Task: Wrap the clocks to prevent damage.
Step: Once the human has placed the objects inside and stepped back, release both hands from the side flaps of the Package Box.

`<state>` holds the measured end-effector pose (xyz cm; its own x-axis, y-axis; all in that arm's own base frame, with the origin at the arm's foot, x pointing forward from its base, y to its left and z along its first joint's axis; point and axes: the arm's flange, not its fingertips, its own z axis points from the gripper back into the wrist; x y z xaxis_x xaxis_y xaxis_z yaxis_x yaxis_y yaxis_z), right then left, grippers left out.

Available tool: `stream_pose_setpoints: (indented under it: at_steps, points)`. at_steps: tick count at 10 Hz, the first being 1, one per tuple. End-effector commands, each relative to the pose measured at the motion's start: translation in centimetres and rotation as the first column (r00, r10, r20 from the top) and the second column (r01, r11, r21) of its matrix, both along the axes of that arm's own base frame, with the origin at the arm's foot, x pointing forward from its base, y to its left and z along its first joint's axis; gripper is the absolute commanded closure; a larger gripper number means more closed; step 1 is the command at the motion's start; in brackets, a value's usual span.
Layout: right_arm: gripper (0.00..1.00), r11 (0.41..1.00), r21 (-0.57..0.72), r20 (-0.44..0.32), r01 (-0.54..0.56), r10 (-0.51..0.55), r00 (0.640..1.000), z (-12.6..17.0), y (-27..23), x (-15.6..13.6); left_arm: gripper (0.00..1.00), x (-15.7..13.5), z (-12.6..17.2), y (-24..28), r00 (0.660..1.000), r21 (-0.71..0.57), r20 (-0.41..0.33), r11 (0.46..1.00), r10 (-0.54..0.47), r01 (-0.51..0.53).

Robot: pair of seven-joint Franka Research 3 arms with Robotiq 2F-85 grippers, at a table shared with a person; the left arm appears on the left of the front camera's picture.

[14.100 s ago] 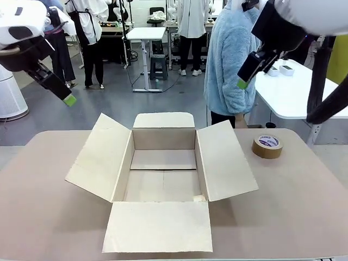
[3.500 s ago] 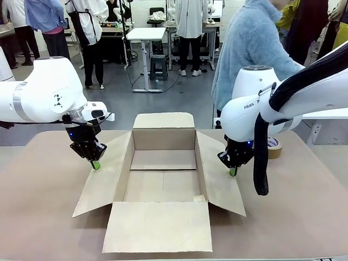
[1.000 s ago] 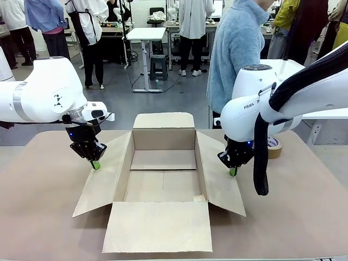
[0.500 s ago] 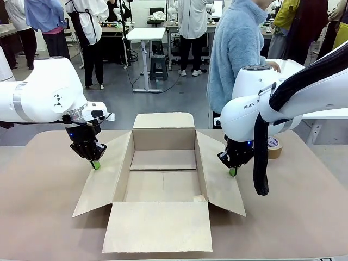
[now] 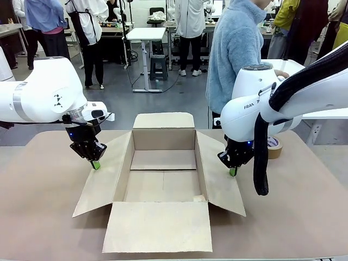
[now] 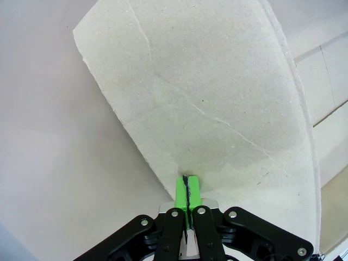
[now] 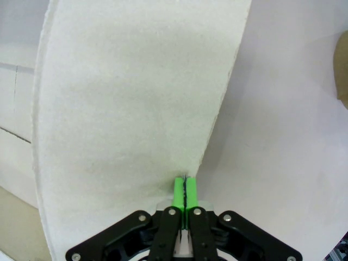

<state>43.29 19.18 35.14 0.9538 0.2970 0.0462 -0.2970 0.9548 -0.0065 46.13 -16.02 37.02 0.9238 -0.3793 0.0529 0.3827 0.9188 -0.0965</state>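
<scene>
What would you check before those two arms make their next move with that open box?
1. Left tool shut, tip on the left flap near its outer edge: ok.
2. Right tool shut, tip at the right flap's outer edge: ok.
3. Cardboard box open: ok.
4. Something inside to pack: not ok, the floor is bare.
5. Person clear of the box: ok, standing beyond the table's far side.
6. Tape roll free to pick up: cannot tell, partly hidden behind the right arm.
</scene>
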Motion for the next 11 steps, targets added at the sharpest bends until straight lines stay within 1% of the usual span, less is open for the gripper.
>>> stream_pose_setpoints:
  at_steps: [1, 11]
  points:
    - [0.99, 1.0, -0.001, 0.0, 0.016, -0.016, 1.0, -0.06, 0.0, -0.15, 1.0, -0.03, -0.08, 0.16, 1.0, 0.011, 0.002, 1.0, -0.002, 0.002]
    - [0.99, 1.0, -0.001, 0.0, 0.016, -0.016, 1.0, -0.06, 0.0, -0.15, 1.0, -0.03, -0.08, 0.16, 1.0, 0.011, 0.002, 1.0, -0.002, 0.002]
